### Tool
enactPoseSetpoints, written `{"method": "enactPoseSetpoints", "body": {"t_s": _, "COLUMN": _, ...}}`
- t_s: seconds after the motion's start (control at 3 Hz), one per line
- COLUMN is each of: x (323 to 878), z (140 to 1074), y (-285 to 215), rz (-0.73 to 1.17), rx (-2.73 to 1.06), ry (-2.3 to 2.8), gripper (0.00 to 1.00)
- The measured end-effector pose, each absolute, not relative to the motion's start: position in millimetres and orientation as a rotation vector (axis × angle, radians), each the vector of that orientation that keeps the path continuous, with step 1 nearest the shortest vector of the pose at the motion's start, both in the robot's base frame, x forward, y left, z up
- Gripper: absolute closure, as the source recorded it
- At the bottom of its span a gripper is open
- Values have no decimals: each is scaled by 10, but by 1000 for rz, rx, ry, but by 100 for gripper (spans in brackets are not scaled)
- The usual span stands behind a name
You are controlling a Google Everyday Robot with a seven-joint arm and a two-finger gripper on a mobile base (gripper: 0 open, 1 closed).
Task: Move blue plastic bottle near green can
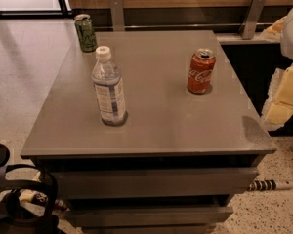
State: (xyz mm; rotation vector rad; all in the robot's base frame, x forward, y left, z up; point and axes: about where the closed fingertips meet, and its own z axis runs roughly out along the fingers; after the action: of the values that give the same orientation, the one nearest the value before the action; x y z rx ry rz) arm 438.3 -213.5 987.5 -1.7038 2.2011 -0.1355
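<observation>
The blue plastic bottle, clear with a white cap and a white-and-blue label, stands upright on the grey cabinet top, left of centre. The green can stands upright at the far left corner of the top, well behind the bottle and apart from it. My gripper, white with pale yellow parts, is at the right edge of the view, off the cabinet's right side and far from the bottle. It holds nothing that I can see.
A red Coca-Cola can stands upright on the right half of the top. The cabinet has two drawers in front, slightly ajar. Black straps and a bag sit on the floor at lower left. A wall rail runs behind.
</observation>
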Motion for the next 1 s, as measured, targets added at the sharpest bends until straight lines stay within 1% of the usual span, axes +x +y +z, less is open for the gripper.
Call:
{"method": "enactPoseSetpoints", "body": {"t_s": 0.67, "x": 4380, "z": 9909, "y": -2081, "rz": -122, "rx": -1690, "ry": 2182, "gripper": 0}}
{"method": "enactPoseSetpoints", "body": {"t_s": 1.0, "x": 4372, "z": 9927, "y": -1830, "rz": -6, "rx": -1601, "ry": 2115, "gripper": 0}}
